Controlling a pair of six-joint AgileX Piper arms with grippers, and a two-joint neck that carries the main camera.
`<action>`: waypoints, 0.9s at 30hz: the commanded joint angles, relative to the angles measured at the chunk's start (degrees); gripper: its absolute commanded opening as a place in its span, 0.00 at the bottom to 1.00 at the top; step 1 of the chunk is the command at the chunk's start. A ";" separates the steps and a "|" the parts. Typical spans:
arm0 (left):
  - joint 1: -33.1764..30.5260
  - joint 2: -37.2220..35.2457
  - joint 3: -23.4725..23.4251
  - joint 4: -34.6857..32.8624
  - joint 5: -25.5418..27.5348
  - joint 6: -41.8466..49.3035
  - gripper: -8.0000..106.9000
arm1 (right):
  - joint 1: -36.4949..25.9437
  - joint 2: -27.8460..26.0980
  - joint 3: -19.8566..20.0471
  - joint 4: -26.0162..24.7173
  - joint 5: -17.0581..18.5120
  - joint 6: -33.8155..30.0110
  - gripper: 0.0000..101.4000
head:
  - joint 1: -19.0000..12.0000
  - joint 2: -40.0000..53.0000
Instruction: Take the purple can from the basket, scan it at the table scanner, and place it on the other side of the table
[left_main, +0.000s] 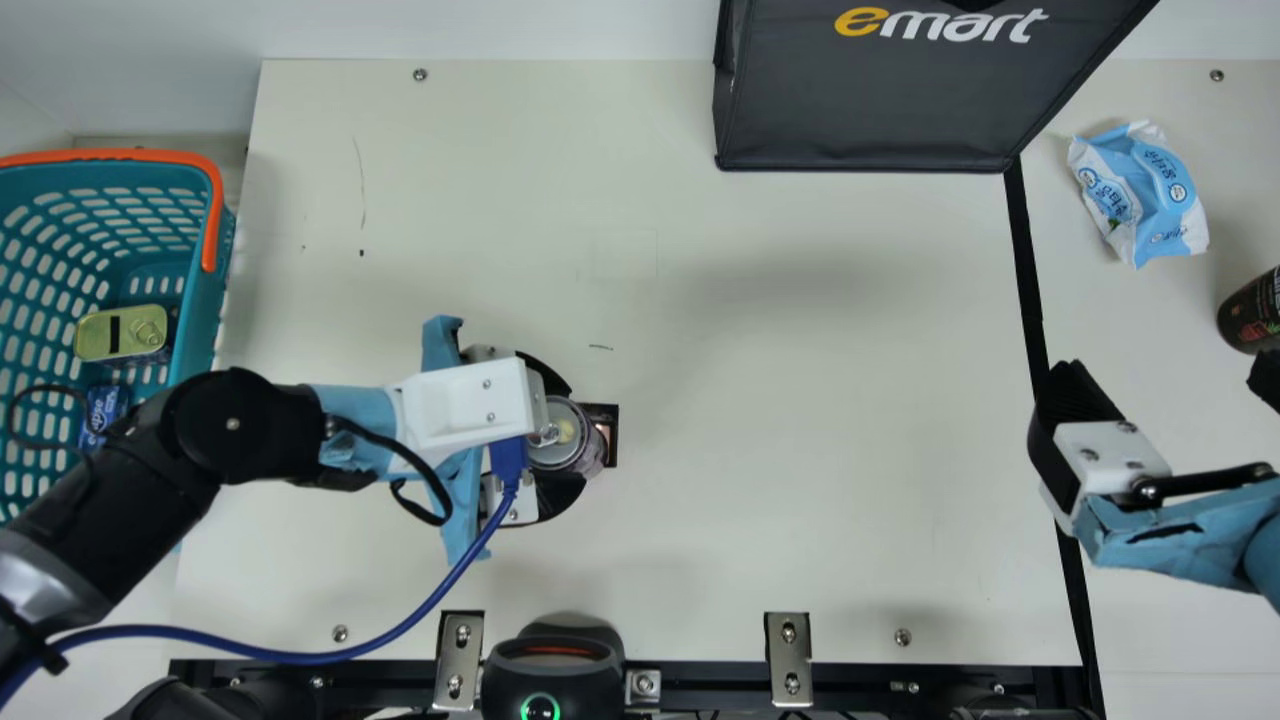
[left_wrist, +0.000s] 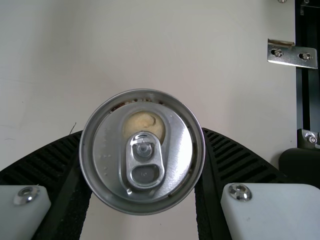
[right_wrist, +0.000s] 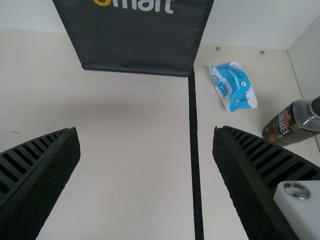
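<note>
In the main view my left gripper (left_main: 562, 437) is opening around the can (left_main: 592, 452), which stands out over the left half of the table with its silver lid facing up. In the left wrist view the can (left_wrist: 145, 172) sits between both ribbed fingers of the left gripper (left_wrist: 142, 165), touching each. At the table's front edge is the black scanner (left_main: 553, 655) with a green light. The teal basket (left_main: 205, 320) is at far left. My right gripper (left_main: 1168, 375) stands open over the right side; in its wrist view the right gripper (right_wrist: 146, 131) holds nothing.
A yellowish tin (left_main: 122, 333) and a blue pack (left_main: 103, 412) lie in the basket. A dark bag (left_main: 860, 100) stands at the back. Beyond the black strip (left_main: 1030, 270) are a blue-white packet (left_main: 1140, 195) and a dark bottle (left_main: 1250, 312). A small dark square (left_main: 612, 415) is beside the can.
</note>
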 joint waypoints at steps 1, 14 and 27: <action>0.09 0.25 0.03 0.12 -0.03 0.03 0.49 | 0.00 0.00 0.00 0.00 0.00 0.00 0.94 | -1.75 0.09; 0.30 1.19 -0.36 -0.24 -0.35 -1.67 0.85 | 0.00 0.00 0.00 0.00 0.00 0.00 0.94 | -1.75 0.09; 2.50 -6.21 1.31 0.36 1.19 -9.40 0.85 | 0.00 0.00 0.00 0.00 0.00 0.00 0.94 | -1.75 0.09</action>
